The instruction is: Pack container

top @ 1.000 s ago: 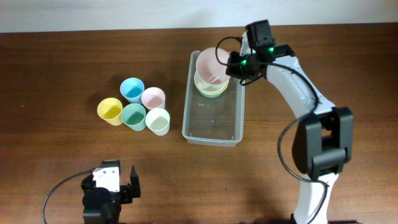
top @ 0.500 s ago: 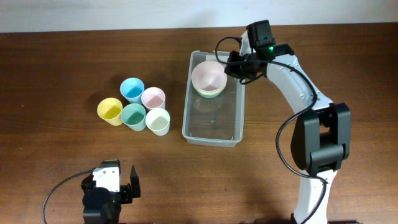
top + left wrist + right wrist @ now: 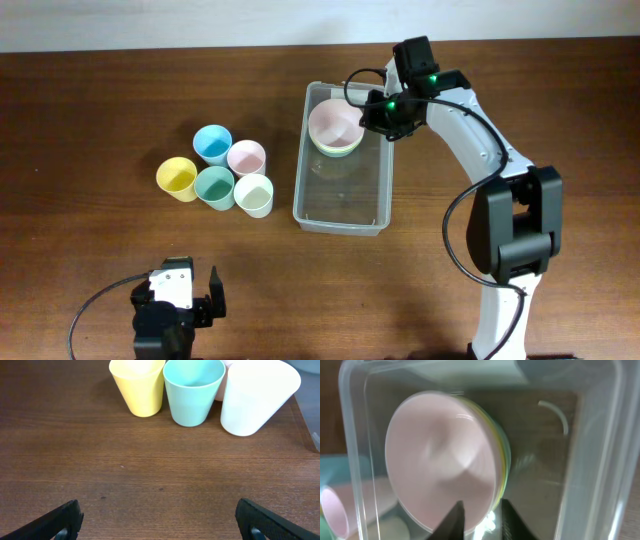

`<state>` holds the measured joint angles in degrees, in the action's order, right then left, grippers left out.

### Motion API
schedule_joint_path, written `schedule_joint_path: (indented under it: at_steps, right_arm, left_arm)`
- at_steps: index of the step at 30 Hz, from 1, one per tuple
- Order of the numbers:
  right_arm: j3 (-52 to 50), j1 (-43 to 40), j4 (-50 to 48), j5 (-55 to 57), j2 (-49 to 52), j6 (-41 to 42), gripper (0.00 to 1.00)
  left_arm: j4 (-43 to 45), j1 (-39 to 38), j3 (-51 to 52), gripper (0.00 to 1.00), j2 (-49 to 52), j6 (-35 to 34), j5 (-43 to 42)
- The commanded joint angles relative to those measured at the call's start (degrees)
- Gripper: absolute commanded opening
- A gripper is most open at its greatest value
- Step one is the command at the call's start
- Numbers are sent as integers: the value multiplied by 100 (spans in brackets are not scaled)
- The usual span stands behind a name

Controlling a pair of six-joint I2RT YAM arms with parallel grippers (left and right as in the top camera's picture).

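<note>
The clear container [image 3: 300,180] lies in the middle of the table. A stack of bowls, pink on top [image 3: 335,125], rests in its far end. My right gripper [image 3: 372,110] is at the stack's right rim. In the right wrist view its fingers [image 3: 482,520] straddle the rim of the pink bowl [image 3: 440,455], one inside and one outside, opening to release it inside the container [image 3: 620,460]. My left gripper [image 3: 180,290] is open and empty near the front edge, and its fingers show wide apart in the left wrist view [image 3: 160,515].
Several pastel cups stand left of the container: blue [image 3: 212,144], pink [image 3: 246,157], yellow [image 3: 177,178], teal [image 3: 214,186] and white [image 3: 254,195]. The left wrist view shows the yellow [image 3: 140,385], teal [image 3: 192,390] and white [image 3: 255,397] cups ahead.
My right gripper has lowered the tilted pink bowl onto the bowls already in the container's far end, where it now lies flat. The left arm has not moved.
</note>
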<state>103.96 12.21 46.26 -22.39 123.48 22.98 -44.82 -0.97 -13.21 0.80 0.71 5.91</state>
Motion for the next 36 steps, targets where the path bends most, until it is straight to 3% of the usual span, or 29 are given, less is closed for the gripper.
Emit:
schedule_joint_path:
  at_steps: [1,5,8,12,18,21,25,32,36]
  right_arm:
    - [315,-109,197,-256,-778,-490,24]
    - [505,-450,612,-249,-1606,-546,31]
    - [511,-901,800,-249,-2275,-538,54]
    - [511,-1716,1062,-251,-2959,-223,68]
    - [511,-2730,1493,-254,-3303,-149,83]
    - [494,-3064,1808,-247,-3289,-153,99]
    - [494,-3224,1939,-247,-3237,-151,99]
    - [494,-3215,1956,-247,-3202,-153,99]
    - [494,-3215,1954,-247,-3202,-151,99]
  left_arm:
    - [-7,-26,48,100,-44,109,-57]
    - [-7,-26,48,100,-46,109,-57]
    - [-7,-26,50,100,-46,109,-57]
    - [-7,-26,50,100,-46,109,-57]
    - [13,-26,50,100,-46,175,358]
    - [70,-26,50,100,-46,175,354]
    - [439,-26,50,100,-46,146,-341]
    - [1965,-26,50,100,-46,129,-2927]
    - [2472,-26,-52,100,-9,-658,-2745]
